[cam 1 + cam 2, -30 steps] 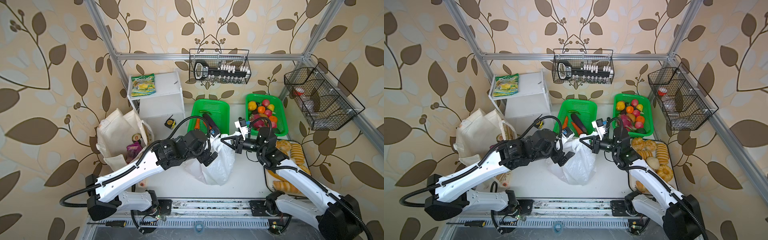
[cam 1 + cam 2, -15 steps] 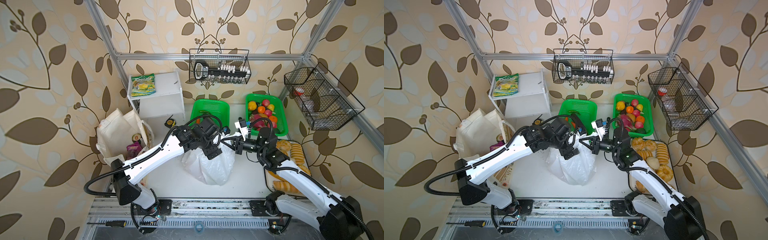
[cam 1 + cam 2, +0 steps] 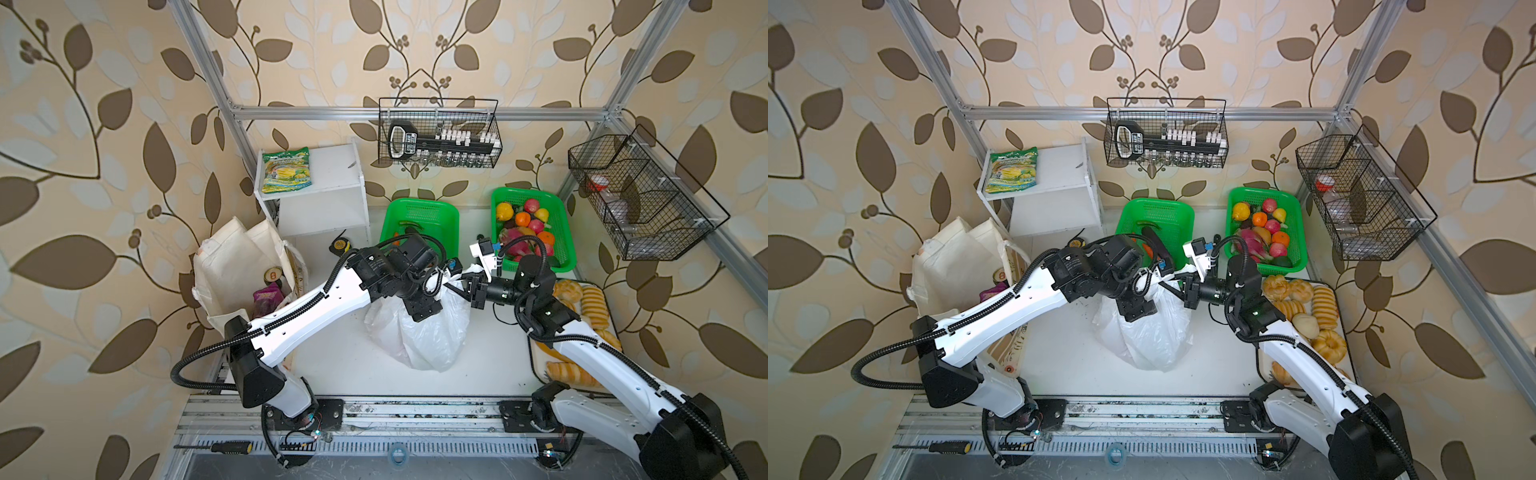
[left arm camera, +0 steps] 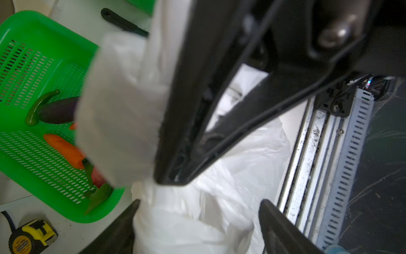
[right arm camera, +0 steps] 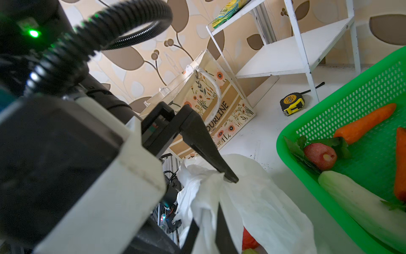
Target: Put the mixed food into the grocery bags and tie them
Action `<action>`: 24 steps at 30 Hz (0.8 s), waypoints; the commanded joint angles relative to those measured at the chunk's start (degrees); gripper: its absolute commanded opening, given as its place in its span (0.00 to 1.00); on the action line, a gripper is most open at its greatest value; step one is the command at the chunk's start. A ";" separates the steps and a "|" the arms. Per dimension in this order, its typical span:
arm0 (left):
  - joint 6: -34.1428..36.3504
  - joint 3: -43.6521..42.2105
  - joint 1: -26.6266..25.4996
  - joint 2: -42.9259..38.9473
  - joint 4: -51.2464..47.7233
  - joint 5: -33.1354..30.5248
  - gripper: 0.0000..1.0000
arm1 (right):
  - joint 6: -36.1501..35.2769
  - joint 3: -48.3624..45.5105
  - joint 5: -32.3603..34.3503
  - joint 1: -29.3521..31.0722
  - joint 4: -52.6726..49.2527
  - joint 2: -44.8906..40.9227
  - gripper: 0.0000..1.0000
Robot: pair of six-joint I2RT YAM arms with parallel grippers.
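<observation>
White plastic bag (image 5: pixel 263 209) with something red, perhaps tomato (image 5: pixel 248 239), inside

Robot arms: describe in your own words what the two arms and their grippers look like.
Both the left arm and right arm have white shells with black joints and black bases. A ribbed black hose runs along each. The left gripper and right gripper have slim black tapering fingers.

White plastic bag (image 3: pixel 419 340); cream tote (image 5: pixel 232 123) at nine o'clock bears orange flowers, tan stripes; green baskets (image 3: pixel 419 201) at twelve; beige wallpaper (image 3: pixel 124 208), brown leaves.
</observation>
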 commanded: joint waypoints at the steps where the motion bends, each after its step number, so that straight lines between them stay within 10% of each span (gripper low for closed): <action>1: 0.77 2.49 0.94 -2.82 -1.42 3.42 0.78 | -0.99 1.89 -0.61 0.32 -0.19 -0.69 0.06; 9: 0.33 3.69 1.93 -1.54 -2.02 5.88 0.49 | -0.98 1.75 -0.63 0.29 -0.21 -0.98 0.07; 24: -1.44 3.72 1.93 1.96 -3.50 0.72 0.27 | 0.12 1.60 -1.43 0.29 0.73 -1.30 0.07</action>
